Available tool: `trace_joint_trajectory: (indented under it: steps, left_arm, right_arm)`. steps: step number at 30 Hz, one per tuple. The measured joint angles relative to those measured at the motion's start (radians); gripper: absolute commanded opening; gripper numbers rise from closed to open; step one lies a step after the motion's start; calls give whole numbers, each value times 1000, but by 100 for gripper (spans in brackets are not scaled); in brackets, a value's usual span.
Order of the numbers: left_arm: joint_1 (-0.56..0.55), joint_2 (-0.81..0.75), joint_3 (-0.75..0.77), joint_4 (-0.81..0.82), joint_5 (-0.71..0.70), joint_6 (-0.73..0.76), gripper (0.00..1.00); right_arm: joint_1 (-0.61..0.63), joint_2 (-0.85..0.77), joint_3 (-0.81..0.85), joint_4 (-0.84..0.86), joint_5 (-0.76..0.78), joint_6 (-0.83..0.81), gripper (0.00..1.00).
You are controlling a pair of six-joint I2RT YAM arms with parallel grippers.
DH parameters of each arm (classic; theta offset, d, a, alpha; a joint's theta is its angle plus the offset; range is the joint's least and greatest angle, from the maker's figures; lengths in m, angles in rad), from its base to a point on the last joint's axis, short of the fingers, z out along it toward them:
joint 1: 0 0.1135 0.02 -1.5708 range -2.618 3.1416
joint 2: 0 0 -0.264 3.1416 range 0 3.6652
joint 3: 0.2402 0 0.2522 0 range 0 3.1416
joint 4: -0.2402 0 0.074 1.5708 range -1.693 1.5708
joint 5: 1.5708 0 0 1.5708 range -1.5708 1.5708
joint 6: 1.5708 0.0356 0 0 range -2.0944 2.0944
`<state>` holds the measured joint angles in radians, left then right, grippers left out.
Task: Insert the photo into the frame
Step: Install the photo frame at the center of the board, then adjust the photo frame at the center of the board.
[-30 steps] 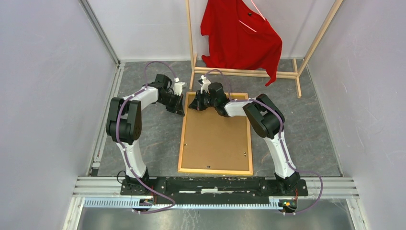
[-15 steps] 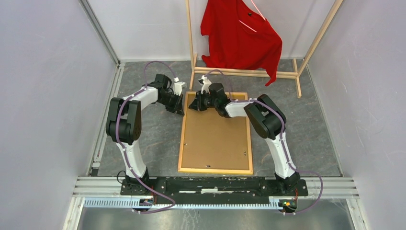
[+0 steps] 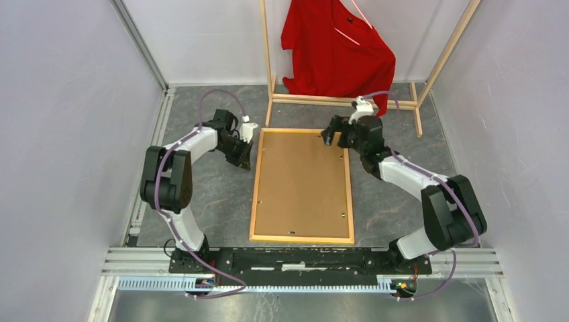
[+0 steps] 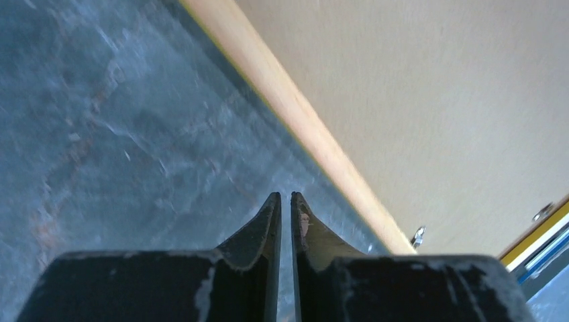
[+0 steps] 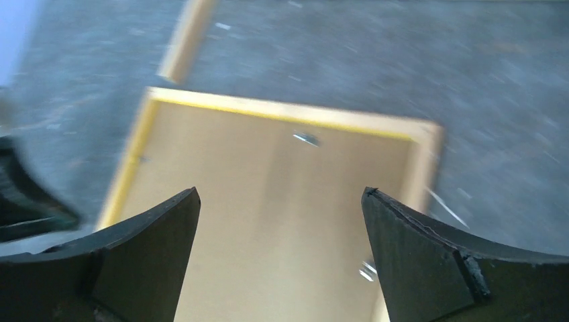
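Note:
The frame (image 3: pixel 256 191) lies face down on the grey table, its light wood back up and a yellow edge showing (image 5: pixel 282 111). A plain brown backing board (image 3: pixel 302 181) fills it. The photo is hidden. My left gripper (image 3: pixel 246 157) sits low on the table just outside the frame's left rail (image 4: pixel 302 121). Its jaws (image 4: pixel 282 196) are shut to a thin slit with nothing between them. My right gripper (image 3: pixel 329 136) hovers over the frame's far right corner. In the right wrist view its jaws (image 5: pixel 280 191) stand wide open and empty above the board (image 5: pixel 268 174).
A wooden clothes rack (image 3: pixel 342 100) with a red shirt (image 3: pixel 335 47) stands just behind the frame's far edge. Small metal clips (image 3: pixel 343 216) sit on the frame's back. Grey walls close in on the left and right.
My right arm has swung from the frame's far left corner to its far right corner, and its jaws have opened wide. My left gripper has shifted slightly leftward beside the frame.

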<state>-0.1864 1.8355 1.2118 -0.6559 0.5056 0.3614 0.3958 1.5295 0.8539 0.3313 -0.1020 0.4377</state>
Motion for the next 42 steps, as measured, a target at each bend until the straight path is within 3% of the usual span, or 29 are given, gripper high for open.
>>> trace_joint_trajectory:
  steps: [5, 11, 17, 24, 26, 32, 37, 42]
  left_arm:
    - [-32, -87, -142, 1, -71, 69, 18]
    - [-117, -197, -280, 11, -125, 156, 18]
    - [-255, -253, -340, 20, -190, 209, 20]
    - [-397, -244, -325, -14, -266, 214, 24]
    - [-459, -226, -306, -52, -270, 212, 29]
    - [-602, -178, -253, -166, -231, 211, 64]
    - [-627, -167, -222, -242, -155, 213, 68]
    - [-576, -247, -189, -279, -126, 272, 73]
  right_arm:
    - [-84, -60, -153, -92, 132, -18, 98]
    - [-114, 10, -183, -139, 129, -24, 98]
    - [-108, 156, -78, -105, 19, -13, 98]
    - [-37, 345, 155, -119, 33, -27, 98]
    - [-15, 396, 226, -132, 37, -35, 98]
    - [24, 486, 365, -167, 6, -50, 98]
    - [45, 529, 446, -218, -26, -81, 98]
    - [38, 429, 366, -273, -17, -78, 98]
